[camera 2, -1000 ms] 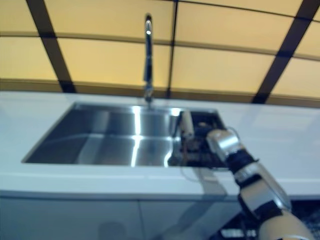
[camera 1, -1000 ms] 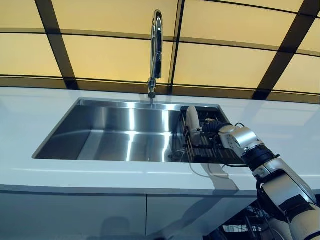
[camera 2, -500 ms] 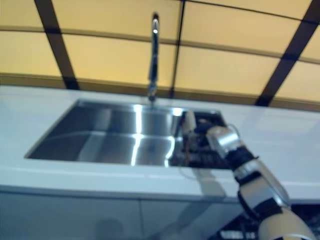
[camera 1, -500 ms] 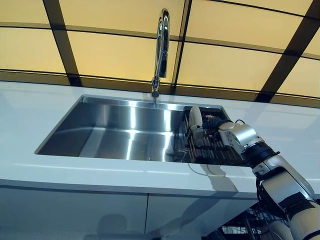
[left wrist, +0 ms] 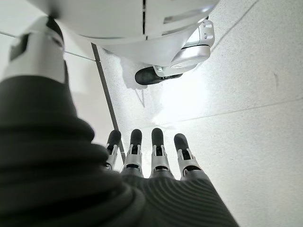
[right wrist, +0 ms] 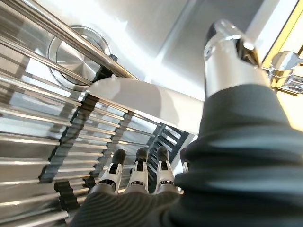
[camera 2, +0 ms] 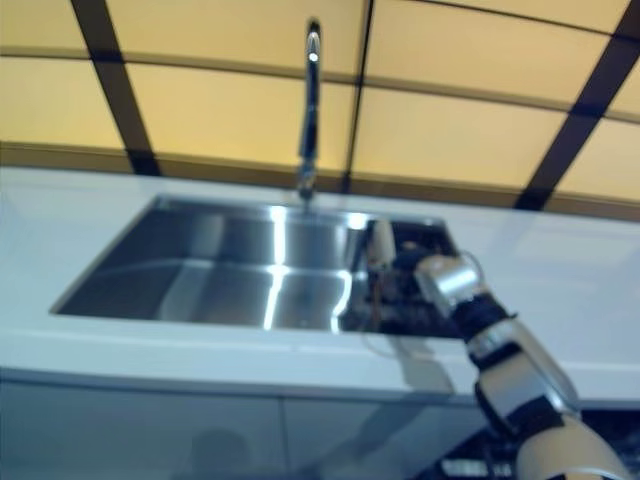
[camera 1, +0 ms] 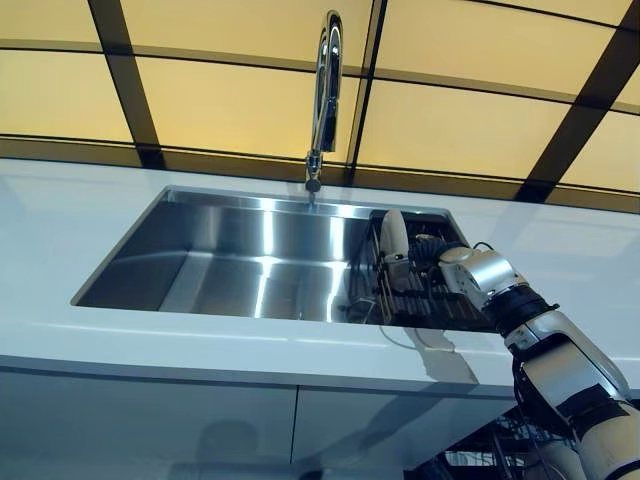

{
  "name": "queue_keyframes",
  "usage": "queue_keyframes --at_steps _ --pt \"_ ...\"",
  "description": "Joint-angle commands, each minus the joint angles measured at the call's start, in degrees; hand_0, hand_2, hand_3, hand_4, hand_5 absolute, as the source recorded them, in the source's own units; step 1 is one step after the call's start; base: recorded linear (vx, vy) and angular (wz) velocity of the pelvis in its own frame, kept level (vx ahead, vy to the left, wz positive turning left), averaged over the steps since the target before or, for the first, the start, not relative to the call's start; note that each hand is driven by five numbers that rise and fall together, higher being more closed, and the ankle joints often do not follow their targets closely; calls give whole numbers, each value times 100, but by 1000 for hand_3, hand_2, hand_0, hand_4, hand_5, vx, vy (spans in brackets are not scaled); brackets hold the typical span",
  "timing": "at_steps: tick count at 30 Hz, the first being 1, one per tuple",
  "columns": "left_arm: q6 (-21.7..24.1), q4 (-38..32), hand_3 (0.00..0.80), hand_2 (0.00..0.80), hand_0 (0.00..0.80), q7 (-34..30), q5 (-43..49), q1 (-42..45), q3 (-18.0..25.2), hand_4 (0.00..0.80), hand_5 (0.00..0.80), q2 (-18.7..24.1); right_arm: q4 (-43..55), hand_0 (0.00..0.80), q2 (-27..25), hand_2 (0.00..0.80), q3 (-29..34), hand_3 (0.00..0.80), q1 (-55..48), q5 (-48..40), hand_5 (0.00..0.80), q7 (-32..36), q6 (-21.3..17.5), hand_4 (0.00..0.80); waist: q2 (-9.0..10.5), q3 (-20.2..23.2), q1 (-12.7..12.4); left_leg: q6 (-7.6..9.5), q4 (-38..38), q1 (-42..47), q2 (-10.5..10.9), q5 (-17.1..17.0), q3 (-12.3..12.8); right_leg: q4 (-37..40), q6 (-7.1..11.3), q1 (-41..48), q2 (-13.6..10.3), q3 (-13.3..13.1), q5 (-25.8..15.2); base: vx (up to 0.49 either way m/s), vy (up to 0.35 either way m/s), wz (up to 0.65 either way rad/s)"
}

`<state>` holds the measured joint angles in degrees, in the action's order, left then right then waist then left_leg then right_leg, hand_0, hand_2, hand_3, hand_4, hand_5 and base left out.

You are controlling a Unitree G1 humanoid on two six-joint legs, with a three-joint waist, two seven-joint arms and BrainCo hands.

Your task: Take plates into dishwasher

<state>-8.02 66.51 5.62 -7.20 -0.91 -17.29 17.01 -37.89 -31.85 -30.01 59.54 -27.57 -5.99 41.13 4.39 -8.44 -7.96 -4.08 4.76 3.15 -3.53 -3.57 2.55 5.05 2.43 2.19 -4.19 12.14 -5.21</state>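
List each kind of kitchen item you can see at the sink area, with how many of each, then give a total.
Plates: 1, a white plate standing on edge in the rack
Dish racks: 1, the wire rack at the sink's right end
Sinks: 1, the steel sink
Faucets: 1, the chrome faucet
Total: 4

The right hand [camera 1: 452,262] hides the far part of the dish rack [camera 1: 425,300] and the white plate's [camera 1: 394,237] lower edge, its fingertips [right wrist: 138,158] vanish among rack bars, but the faucet's [camera 1: 325,90] top is in view.
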Motion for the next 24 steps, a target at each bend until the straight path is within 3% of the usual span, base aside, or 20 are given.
queue_keyframes --at_steps 1,15,19,21,22,24 --pt "126 251 0 0 0 185 -245 -310 -308 0 0 102 -214 0 -168 0 -309 0 940 127 0 -266 -139 0 218 -388 -169 118 24 -55 199 127 -17 -92 332 187 -289 65 42 -38 2 1" --pt "243 98 0 0 0 273 -461 -330 -361 0 0 43 -227 0 -169 0 -313 0 1042 114 0 -424 -151 0 113 -653 -244 118 24 -292 233 59 -127 -133 323 -31 -332 128 9 -23 13 4" --pt "270 86 0 0 0 283 -506 -320 -370 0 0 53 -297 0 -183 0 -268 0 1075 91 0 -630 -305 0 98 -695 -265 120 24 -321 231 52 -147 -130 321 -55 -335 139 3 0 0 0" --pt "282 73 0 0 0 286 -530 -307 -374 0 0 52 -320 125 -205 125 -252 125 1145 68 125 -778 -372 125 81 -717 -280 116 24 -346 231 40 -152 -126 322 -74 -335 152 -4 -22 4 2" --pt "298 76 0 0 0 279 -541 -304 -387 0 0 55 -329 571 -237 571 -242 571 1227 214 571 -911 -423 571 66 -727 -288 111 24 -374 232 28 -168 -125 320 -94 -331 155 -3 -36 7 6" --pt "324 87 0 0 0 293 -516 -294 -414 0 0 57 -400 800 -374 800 -269 800 1391 518 800 -963 -467 800 64 -721 -301 102 24 -394 233 28 -184 -134 339 -111 -348 168 2 -38 3 8"
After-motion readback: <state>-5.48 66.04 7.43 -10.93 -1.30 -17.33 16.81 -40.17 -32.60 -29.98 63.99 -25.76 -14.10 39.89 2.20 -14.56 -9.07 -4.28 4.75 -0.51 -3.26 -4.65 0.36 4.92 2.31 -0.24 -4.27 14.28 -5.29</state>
